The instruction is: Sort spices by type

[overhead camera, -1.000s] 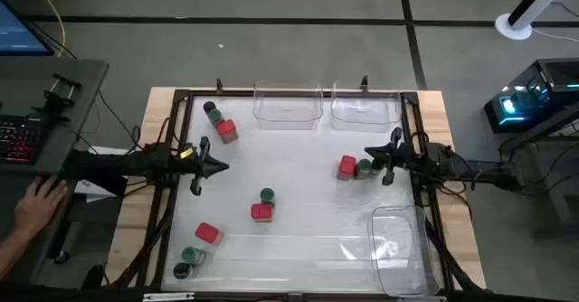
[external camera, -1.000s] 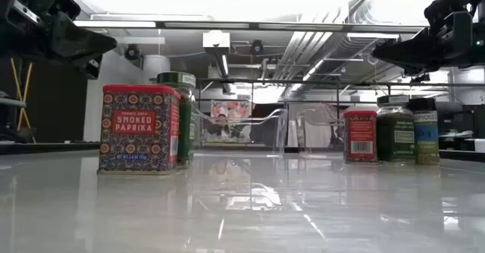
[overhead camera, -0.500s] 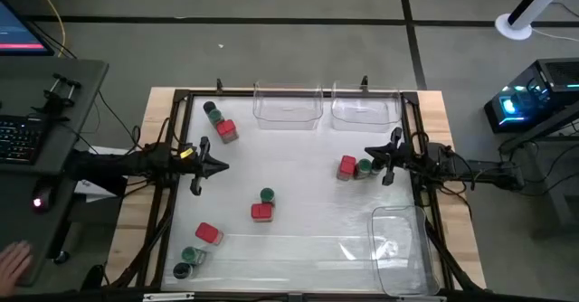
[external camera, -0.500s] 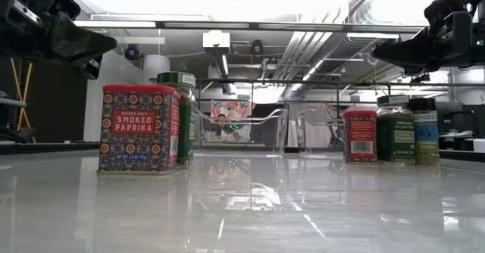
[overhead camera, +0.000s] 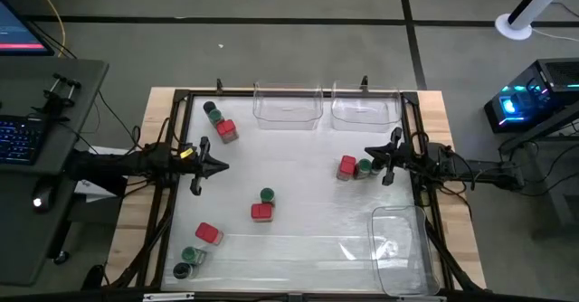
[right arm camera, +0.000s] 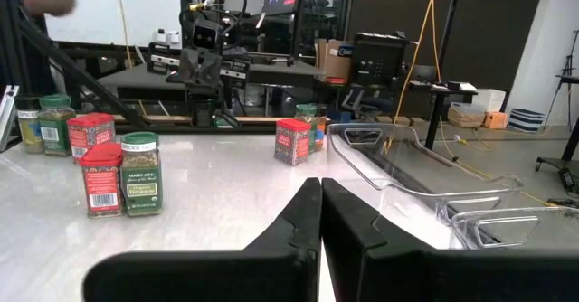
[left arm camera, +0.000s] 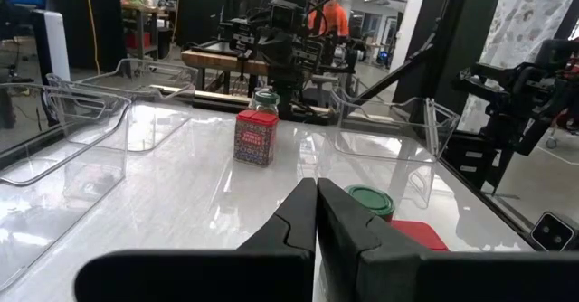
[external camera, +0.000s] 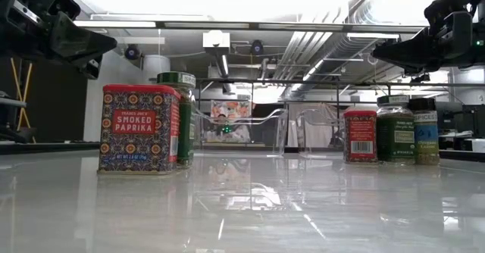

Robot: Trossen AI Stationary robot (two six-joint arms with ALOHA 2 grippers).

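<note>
from the high view, nothing had been sorted: the three clear bins, two at the far edge (overhead camera: 288,105) (overhead camera: 365,108) and one at the near right corner (overhead camera: 400,250), held no jars, and the jars sat in mixed clusters on the table (overhead camera: 298,171), a red one with green ones at the far left (overhead camera: 220,124), a red and green pair at the centre (overhead camera: 263,206), a red, green and dark group at the near left (overhead camera: 195,248), and a red, green and dark group (overhead camera: 354,167) just beside the right gripper (overhead camera: 369,154); the left gripper (overhead camera: 223,166) hung over the left side, and both grippers' fingers were pressed together on nothing; the middle of the table lay open, with the frame rails along both sides the edges to mind; the low view showed the paprika tin (external camera: 139,128) with a green-capped jar (external camera: 180,117) touching behind it, a red tin (external camera: 360,135) and two jars (external camera: 395,128) (external camera: 425,129) to one side, and both arms raised well clear of the surface; the left wrist view showed closed fingers (left arm camera: 318,221) above a green cap (left arm camera: 369,201) and a red one (left arm camera: 421,235), with a red tin (left arm camera: 256,137) farther off; the right wrist view showed closed fingers (right arm camera: 320,219), several jars (right arm camera: 122,174), and a bin wall (right arm camera: 412,177) near that arm's path
</note>
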